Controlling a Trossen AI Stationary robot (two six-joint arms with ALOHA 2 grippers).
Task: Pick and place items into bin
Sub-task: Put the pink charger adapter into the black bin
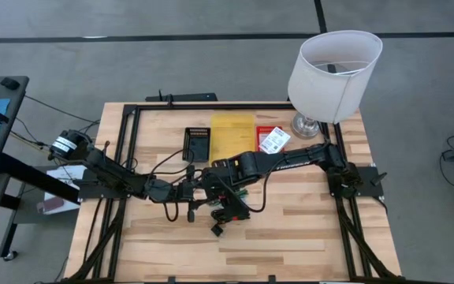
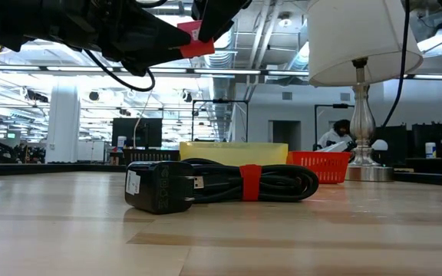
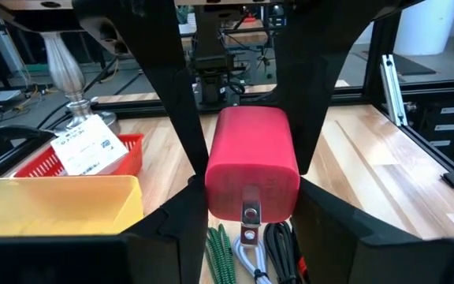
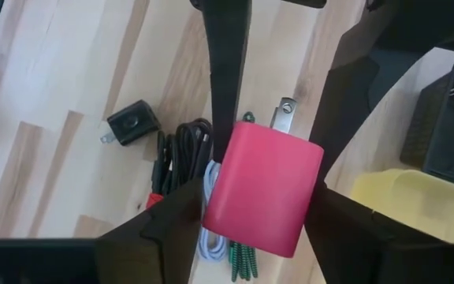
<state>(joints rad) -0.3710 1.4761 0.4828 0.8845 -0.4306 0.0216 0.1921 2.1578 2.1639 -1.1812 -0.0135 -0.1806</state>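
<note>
The red block (image 3: pixel 251 170) with its two metal prongs hangs in the air above the table (image 1: pixel 306 229), pinched between my two hands at once. My left gripper (image 3: pixel 251 185) is closed to the block's width, fingers pressed on its two flat sides. My right gripper (image 4: pixel 262 197) comes in from the opposite end and also sits narrowed against the block. I judge both have a hold, though I cannot tell which one carries the weight.

This looks like a handover, so only one hand should let go, and only once the other is firmly set. I want the keeping hand's pads flat on the broad faces, clear of the prongs, then the other hand opened wide before it backs away, so it does not drag the block askew.

Directly under my grip lies the cord bundle (image 4: pixel 184 158), with a small black plug adapter (image 4: pixel 132 124) just beside it. I should lift before travelling so nothing snags. The yellow tray (image 1: pixel 233 134) waits beyond my fingertips, with the red basket (image 1: pixel 263 132) touching its far side. I should release low over the tray.
</note>
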